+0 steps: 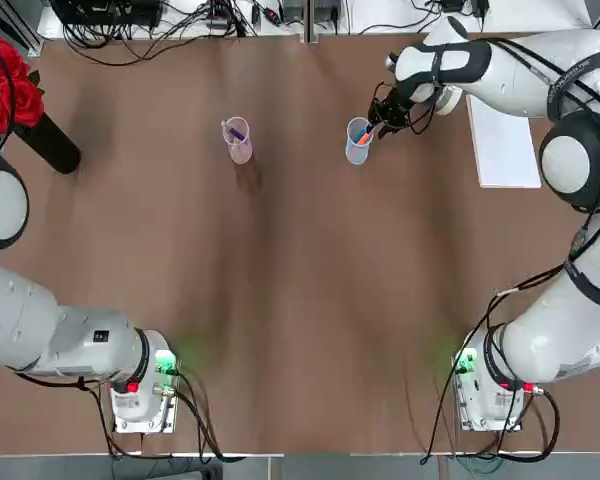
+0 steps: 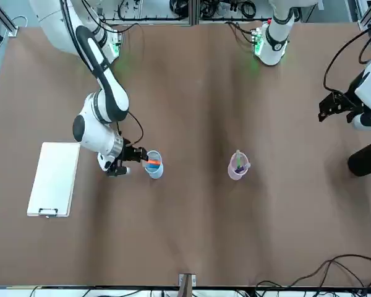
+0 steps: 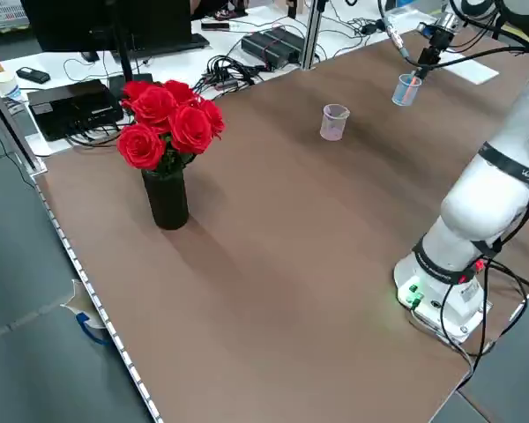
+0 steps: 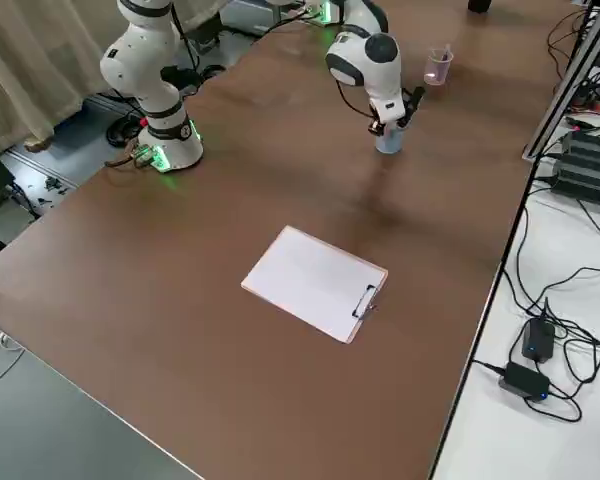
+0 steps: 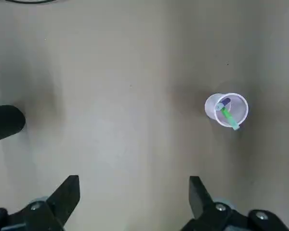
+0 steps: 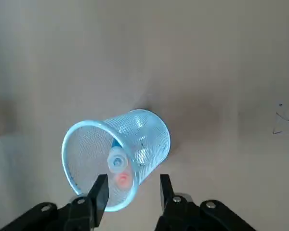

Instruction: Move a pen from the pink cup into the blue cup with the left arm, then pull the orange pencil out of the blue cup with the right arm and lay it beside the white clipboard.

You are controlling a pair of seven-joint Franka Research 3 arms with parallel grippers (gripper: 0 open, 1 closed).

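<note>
The blue mesh cup (image 1: pixel 358 140) (image 6: pixel 144 130) stands at the table's far middle and holds the orange pencil (image 6: pixel 123 179) (image 2: pixel 152 162) and a pale blue pen (image 6: pixel 116 161). My right gripper (image 6: pixel 132 190) (image 1: pixel 385 110) hovers at the cup's rim. Its fingers are open on either side of the pencil's top end, with small gaps. To the cup's left, the pink cup (image 1: pixel 239 140) (image 5: pixel 226 109) holds a green pen and a purple pen. My left gripper (image 5: pixel 135 192) (image 2: pixel 334 106) hangs open and empty at the far left. The white clipboard (image 1: pixel 505 142) (image 4: pixel 315 282) lies at the right.
A black vase of red roses (image 1: pixel 45 140) (image 3: pixel 167 198) stands at the far left, close to my left gripper. Cables and electronics run along the bench beyond the far edge (image 1: pixel 180 20). Bare brown tabletop (image 1: pixel 300 300) stretches between the cups and the arm bases.
</note>
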